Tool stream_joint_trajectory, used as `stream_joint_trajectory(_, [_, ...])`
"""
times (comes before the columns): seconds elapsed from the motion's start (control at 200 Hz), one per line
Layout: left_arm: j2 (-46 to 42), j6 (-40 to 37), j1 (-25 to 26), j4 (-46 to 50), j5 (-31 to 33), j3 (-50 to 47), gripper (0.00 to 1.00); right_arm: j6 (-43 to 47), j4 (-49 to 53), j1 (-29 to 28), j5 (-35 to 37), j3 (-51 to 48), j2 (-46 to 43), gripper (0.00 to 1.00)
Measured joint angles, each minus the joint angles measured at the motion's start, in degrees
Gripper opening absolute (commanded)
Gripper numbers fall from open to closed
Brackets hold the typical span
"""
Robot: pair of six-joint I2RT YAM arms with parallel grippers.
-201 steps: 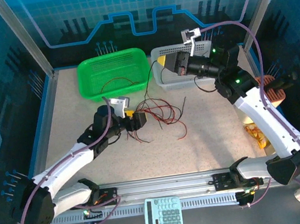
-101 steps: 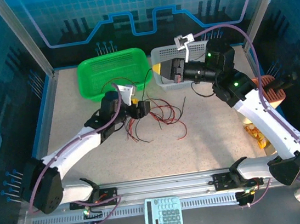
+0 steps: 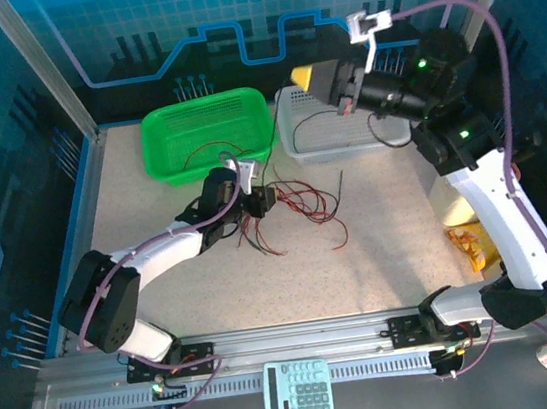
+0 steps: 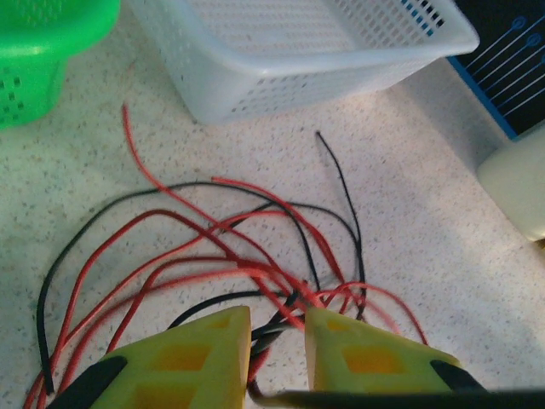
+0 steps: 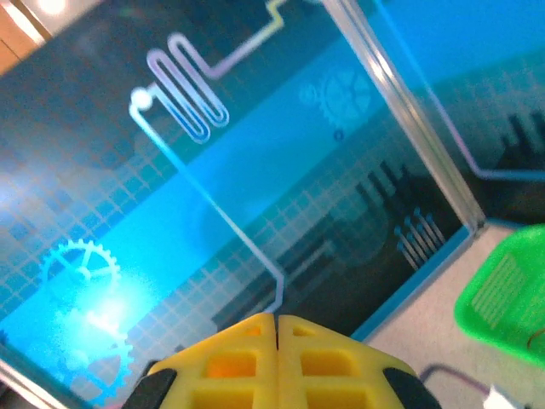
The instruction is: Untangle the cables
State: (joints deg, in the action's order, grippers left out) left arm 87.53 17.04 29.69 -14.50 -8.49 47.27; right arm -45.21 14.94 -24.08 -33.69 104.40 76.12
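Note:
The cables (image 3: pixel 304 203) are a loose tangle of thin red and black wires on the speckled table, in front of the two baskets. In the left wrist view the cables (image 4: pixel 255 273) loop outward from my fingers, and one black end points toward the pale basket. My left gripper (image 3: pixel 265 198) sits low at the tangle's left edge. In its own view the left gripper (image 4: pixel 278 317) is open, its yellow fingers a little apart with a few strands running between them. My right gripper (image 3: pixel 303 75) hangs high over the pale basket. The right gripper (image 5: pixel 275 319) is shut on a thin black wire.
A green basket (image 3: pixel 204 123) with a loose wire inside stands at the back left, beside a pale grey basket (image 3: pixel 325 139). The same pale basket (image 4: pixel 281 51) lies just beyond the tangle. A calculator (image 3: pixel 298 390) rests on the front rail. Yellow-orange items (image 3: pixel 470 239) lie at the right edge.
My left gripper has slid right and farther back along the table, and the tangle has shifted with it. My right arm has lifted up and back to the right.

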Motion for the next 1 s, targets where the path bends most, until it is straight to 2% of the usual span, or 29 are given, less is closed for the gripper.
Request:
stream_joint_trajectory(0.22, [1.3, 1.8, 0.0, -1.4, -0.2, -3.5, 0.25, -4.7, -6.4, 9.0, 0.1, 4.5, -0.7, 0.00])
stream_joint_trajectory(0.36, [1.3, 2.8, 0.0, -2.5, -0.3, -4.5, 0.31, -8.3, -11.3, 13.2, 0.6, 4.5, -1.0, 0.00])
stream_joint_trajectory(0.455, [0.9, 3.5, 0.0, -2.9, -0.4, -5.1, 0.42, -9.2, -13.2, 14.2, 0.9, 4.5, -1.0, 0.00])
stream_joint_trajectory(0.53, [-0.3, 4.4, 0.0, -2.9, -0.7, -5.9, 0.54, -9.2, -14.1, 14.5, 1.5, 4.2, -0.9, 0.00])
stream_joint_trajectory(0.715, [-7.2, 5.8, 0.1, -2.3, -1.1, -6.3, 0.79, -5.8, -14.4, 15.8, 4.8, 2.3, -0.3, 0.00])
stream_joint_trajectory(0.85, [-13.3, 7.5, 0.1, -1.4, -1.2, -6.3, 0.90, -3.1, -14.4, 16.6, 7.6, 0.8, 1.1, 0.00])
stream_joint_trajectory(0.995, [-19.4, 8.6, 0.1, 1.1, -1.2, -6.1, 0.97, -1.6, -14.4, 16.7, 9.3, 0.0, 3.3, 0.00])
